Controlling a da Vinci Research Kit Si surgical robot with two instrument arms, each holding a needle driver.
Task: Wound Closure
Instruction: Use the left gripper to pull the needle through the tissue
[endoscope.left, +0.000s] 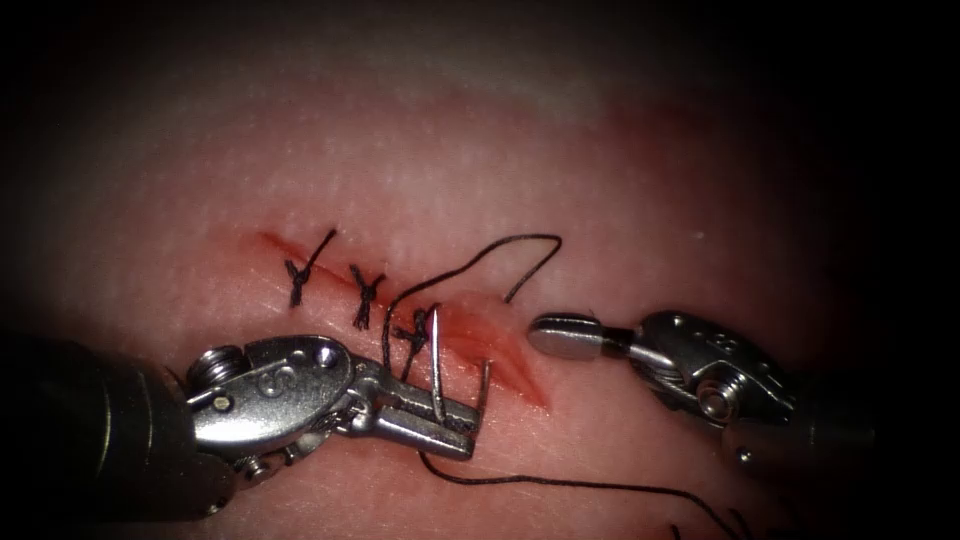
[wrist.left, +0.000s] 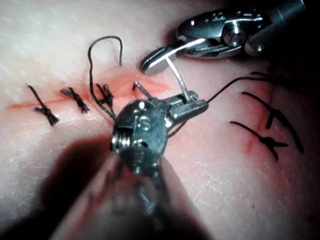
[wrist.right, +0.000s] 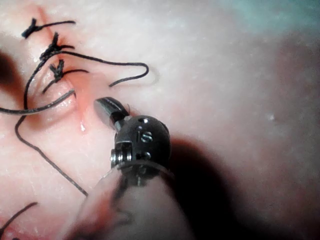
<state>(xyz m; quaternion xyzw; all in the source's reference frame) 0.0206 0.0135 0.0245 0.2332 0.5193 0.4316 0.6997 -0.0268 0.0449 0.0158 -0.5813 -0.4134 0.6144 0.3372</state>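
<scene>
Endoscope view: my left tool (endoscope.left: 455, 420) sits at the near end of the cut (endoscope.left: 500, 355), jaws clamped on the curved needle (endoscope.left: 438, 365) near the middle of its arc. One limb rises to the sharp tip just beside the third knot (endoscope.left: 412, 335); the other limb (endoscope.left: 485, 385) rises on the cut's right side, and I can't tell whether that end is in the tissue (endoscope.left: 600, 180). My right tool (endoscope.left: 565, 335) lies to the right of the cut, apart from the needle, jaws together with nothing between them. Thread (endoscope.left: 500, 250) loops from the third knot up over the tissue and back down to an end just left of my right tool; a second run (endoscope.left: 580, 487) trails from under my left jaws toward the right. Three tied stitches (endoscope.left: 365, 295) close the left stretch of the cut; the right stretch gapes, wet with red fluid (endoscope.left: 470, 325). Left wrist view: the needle (wrist.left: 177, 77) stands up out of my left jaws (wrist.left: 187, 107), with my right tool's tip (wrist.left: 157, 60) close by its upper end. More tied stitches (wrist.left: 270, 142) lie on a second cut off to the side. Right wrist view: my right tip (wrist.right: 107, 107) is next to the open wound edge, thread (wrist.right: 127, 72) curling beside it. Open tissue on the far side and to the right, bare and pale.
</scene>
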